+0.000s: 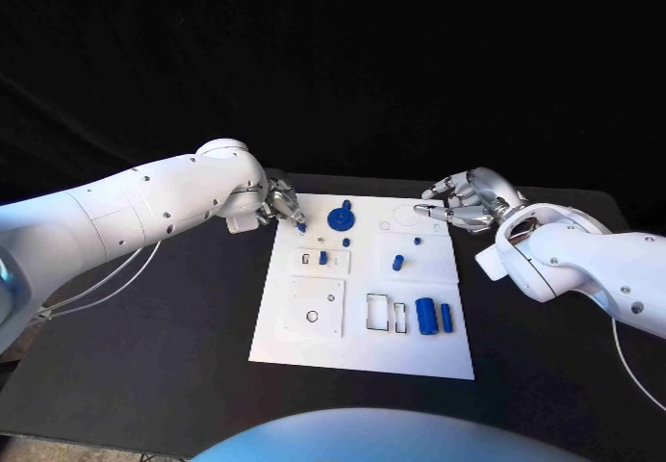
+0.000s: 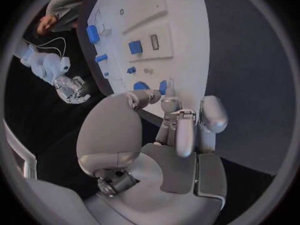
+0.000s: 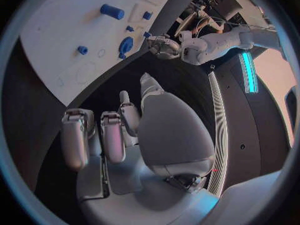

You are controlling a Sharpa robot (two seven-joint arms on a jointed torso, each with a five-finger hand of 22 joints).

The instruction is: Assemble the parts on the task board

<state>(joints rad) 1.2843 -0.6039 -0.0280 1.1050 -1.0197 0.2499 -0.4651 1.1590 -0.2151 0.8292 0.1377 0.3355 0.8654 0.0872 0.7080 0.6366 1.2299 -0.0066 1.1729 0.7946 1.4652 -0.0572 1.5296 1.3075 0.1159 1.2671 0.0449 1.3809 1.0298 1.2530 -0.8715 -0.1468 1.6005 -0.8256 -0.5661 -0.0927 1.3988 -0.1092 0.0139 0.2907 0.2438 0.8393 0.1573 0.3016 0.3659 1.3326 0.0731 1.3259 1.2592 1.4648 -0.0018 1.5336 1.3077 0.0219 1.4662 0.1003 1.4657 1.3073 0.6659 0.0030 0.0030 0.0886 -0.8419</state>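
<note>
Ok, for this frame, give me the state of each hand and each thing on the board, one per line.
left hand: pinching a small blue part at the board's far left corner
small blue part: held, tip at the board
right hand: empty, fingers curled, off the board's far right edge
task board: flat on table
two blue cylinders: lying side by side
round blue part: on the board

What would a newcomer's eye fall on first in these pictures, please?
Most likely the white task board in the middle of the black table, dotted with small blue parts such as the two blue cylinders near its front right. Next, the left hand at the board's far left corner, pinching a small blue part, while the right hand hovers off the far right corner, holding nothing.
</note>
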